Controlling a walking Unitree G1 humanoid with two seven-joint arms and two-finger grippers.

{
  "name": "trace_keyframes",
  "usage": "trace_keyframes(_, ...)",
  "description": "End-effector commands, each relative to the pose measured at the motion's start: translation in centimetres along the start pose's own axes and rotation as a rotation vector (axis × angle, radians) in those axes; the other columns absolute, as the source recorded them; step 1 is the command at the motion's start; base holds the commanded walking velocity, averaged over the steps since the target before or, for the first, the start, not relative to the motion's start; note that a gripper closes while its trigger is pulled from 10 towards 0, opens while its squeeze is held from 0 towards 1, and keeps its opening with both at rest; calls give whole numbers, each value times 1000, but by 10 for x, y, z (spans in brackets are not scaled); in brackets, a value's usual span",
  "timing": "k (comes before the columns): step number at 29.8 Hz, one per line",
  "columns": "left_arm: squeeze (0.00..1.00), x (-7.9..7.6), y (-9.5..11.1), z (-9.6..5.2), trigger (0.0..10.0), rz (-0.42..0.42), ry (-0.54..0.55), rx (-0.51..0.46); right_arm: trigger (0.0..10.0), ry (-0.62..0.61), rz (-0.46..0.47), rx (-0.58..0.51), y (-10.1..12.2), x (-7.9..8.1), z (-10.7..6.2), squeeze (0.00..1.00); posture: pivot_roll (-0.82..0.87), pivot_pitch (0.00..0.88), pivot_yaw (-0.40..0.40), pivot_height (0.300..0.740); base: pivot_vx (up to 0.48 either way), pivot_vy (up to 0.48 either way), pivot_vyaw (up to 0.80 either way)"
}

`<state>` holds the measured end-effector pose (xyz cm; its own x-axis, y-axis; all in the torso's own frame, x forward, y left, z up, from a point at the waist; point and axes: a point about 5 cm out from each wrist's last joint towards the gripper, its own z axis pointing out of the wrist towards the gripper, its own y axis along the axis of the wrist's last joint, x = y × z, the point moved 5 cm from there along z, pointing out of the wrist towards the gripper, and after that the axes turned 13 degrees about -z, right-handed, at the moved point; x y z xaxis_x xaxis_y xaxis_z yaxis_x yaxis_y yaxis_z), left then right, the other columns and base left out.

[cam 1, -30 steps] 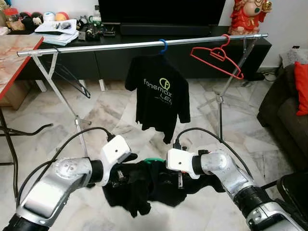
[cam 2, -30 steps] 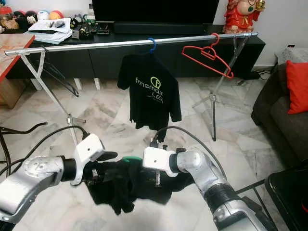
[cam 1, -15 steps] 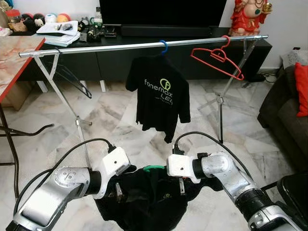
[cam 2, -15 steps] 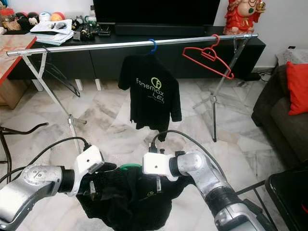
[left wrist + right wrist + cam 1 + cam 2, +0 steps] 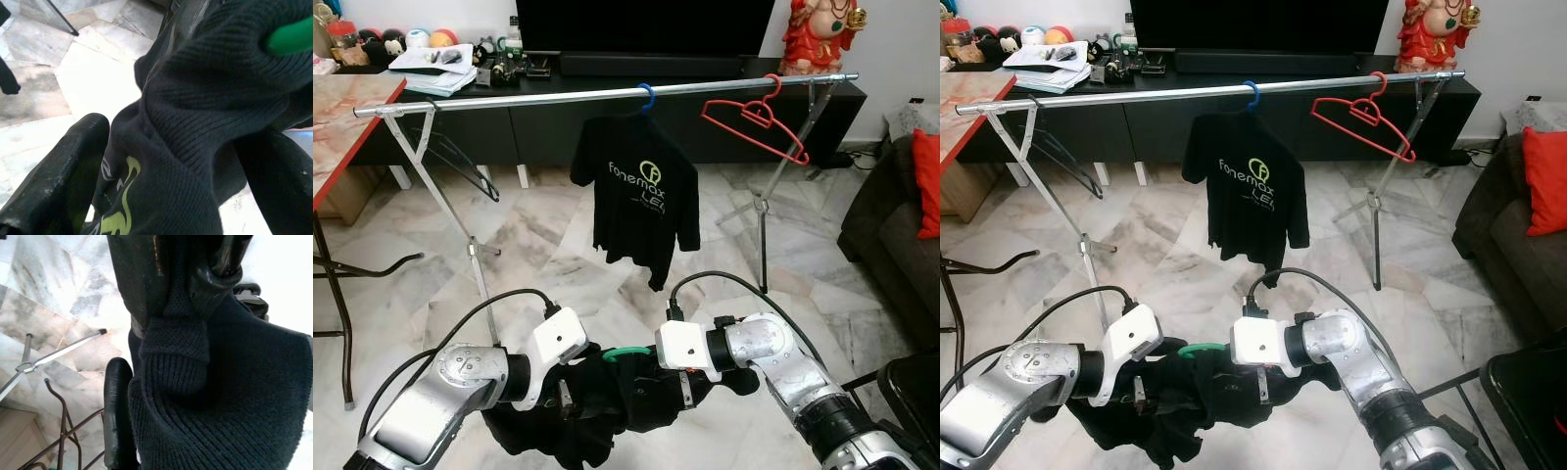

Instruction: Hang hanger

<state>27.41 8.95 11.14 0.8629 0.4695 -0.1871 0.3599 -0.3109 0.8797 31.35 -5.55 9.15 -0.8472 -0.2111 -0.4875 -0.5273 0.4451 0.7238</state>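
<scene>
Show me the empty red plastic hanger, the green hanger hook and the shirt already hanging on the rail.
Empty red plastic hanger (image 5: pixel 756 115), left eye view, its centre.
Green hanger hook (image 5: pixel 625 351), left eye view, top of the curve.
Hanging black printed T-shirt (image 5: pixel 642 206), left eye view, below the chest logo.

Marble floor (image 5: pixel 558 245); black TV console (image 5: pixel 607 108); dark sofa (image 5: pixel 891 235), red cushion (image 5: pixel 926 181); possibly marble-topped table (image 5: pixel 342 108).

The green hanger (image 5: pixel 625 352) is mostly buried in a bunched-up black shirt (image 5: pixel 607 406), just a curved bit of its hook poking out on top, low over the marble floor. The shirt's got yellow-green lettering. Up ahead is the metal rail (image 5: pixel 558 96) running across, well apart from the hanger.
</scene>
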Motion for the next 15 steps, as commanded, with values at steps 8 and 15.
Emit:
trace_keyframes(8,0,-12,7,6,0,-12,-68,-43,0,-6,-33,-53,14,-5,0,0,22,81,-29,740,0,0,0)
trace_keyframes(15,0,-16,6,7,0,-7,-84,-39,0,-12,-29,-58,16,-8,-1,0,22,93,-32,740,0,0,0)
